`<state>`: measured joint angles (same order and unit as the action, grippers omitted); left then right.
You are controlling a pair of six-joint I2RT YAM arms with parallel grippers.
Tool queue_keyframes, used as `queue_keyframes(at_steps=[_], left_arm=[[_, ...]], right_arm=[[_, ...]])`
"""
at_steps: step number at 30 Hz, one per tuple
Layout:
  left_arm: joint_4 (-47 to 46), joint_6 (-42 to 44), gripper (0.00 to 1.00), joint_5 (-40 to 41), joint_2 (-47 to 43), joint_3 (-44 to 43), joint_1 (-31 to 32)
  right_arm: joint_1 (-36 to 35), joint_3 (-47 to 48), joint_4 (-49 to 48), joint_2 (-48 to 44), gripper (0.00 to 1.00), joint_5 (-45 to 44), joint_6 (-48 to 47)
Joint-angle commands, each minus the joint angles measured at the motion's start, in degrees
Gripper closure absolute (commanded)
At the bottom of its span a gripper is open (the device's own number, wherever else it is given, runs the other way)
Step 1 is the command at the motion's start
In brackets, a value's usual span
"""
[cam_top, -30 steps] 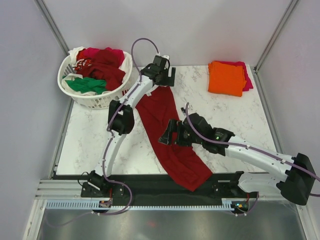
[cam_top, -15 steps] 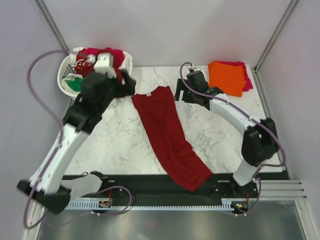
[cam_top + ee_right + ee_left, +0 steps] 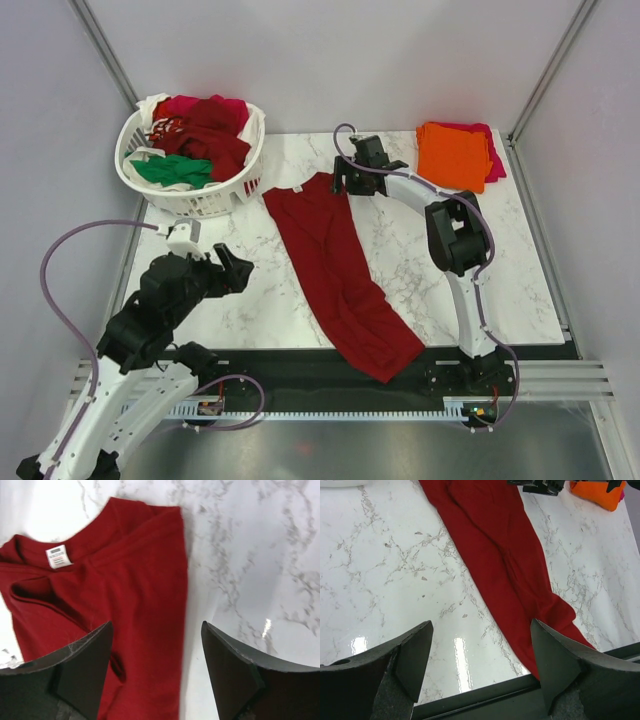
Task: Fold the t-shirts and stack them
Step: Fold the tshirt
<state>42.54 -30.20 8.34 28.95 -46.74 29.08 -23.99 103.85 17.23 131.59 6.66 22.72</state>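
The white marble surface point(image 3: 450, 250) carries one spread garment, the dark red t-shirt point(image 3: 335, 270). It lies as a long narrow band just to the right of the white lattice basket point(image 3: 190, 205). Its long axis runs diagonally: the collar end points to the far side, level with the basket's near wall, and the hem end points away from the basket toward the near right, lapping onto the black strip at the surface's edge. The sleeves look tucked in lengthwise, so I judge the lengthwise fold done and the crosswise fold as the step in hand. The next move likely calls for pinching the right corner of the collar end with the right gripper alone and pulling it to the far right to straighten the shirt.

More shirts are heaped in the basket, and well to its right, at the far corner, sits the folded orange t-shirt point(image 3: 452, 155) on the magenta one point(image 3: 495, 160).

The left gripper point(image 3: 480, 630) hangs on the near side of the basket, fingers spread and empty. The right gripper point(image 3: 156, 630) hovers right of the basket over the collar end, near the neck label point(image 3: 59, 556), fingers also apart and gripping nothing.
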Motion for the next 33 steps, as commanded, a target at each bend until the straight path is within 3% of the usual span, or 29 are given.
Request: queue_keyframes(at_steps=[1,2,3,8,11,12,13,19,24,29,32,33], left_arm=[[5.44,-2.32,0.14,2.21,-3.98,-1.95,0.27],[5.44,-2.15,0.14,1.43,-5.64,-1.95,0.27],[5.53,-2.32,0.14,1.33,-6.09,-1.86,0.27],[4.48,-3.20,0.14,1.60,-7.68,0.68,0.36],[3.86,-2.94,0.13,1.33,-7.42,1.21,0.36],[3.69,-2.94,0.13,1.42,-7.16,1.39,0.36],[3.60,-2.85,0.13,1.24,-6.89,1.39,0.36],[3.60,-2.76,0.14,1.15,-6.10,1.30,0.36],[3.51,-2.85,0.14,1.24,-5.75,1.48,0.36],[3.51,-2.85,0.15,1.24,-4.78,1.57,0.36],[3.51,-2.76,0.15,1.07,-4.25,1.48,0.36],[3.42,-2.76,0.15,1.07,-4.08,1.48,0.36]], right_arm=[[0.26,1.97,-2.03,3.23,0.21,7.31,0.83],[0.26,2.05,-2.20,3.76,0.21,7.75,1.27],[0.34,2.40,-2.55,4.63,0.31,8.45,1.62],[0.26,5.21,-2.47,8.06,0.49,9.52,3.99],[1.31,8.37,-2.99,11.14,0.82,11.79,6.45],[1.66,10.65,-3.26,12.80,1.00,12.06,7.33],[2.19,11.80,-3.43,13.60,1.00,10.76,8.73],[7.55,17.07,-4.31,15.54,1.00,-2.96,18.13],[8.61,21.57,-3.79,16.16,1.00,-13.74,20.69],[8.78,27.35,-5.11,20.62,1.00,-10.89,21.14],[8.87,30.44,-7.12,23.27,0.50,-4.22,19.38],[8.96,30.27,-7.91,22.93,0.25,-3.41,17.64]])
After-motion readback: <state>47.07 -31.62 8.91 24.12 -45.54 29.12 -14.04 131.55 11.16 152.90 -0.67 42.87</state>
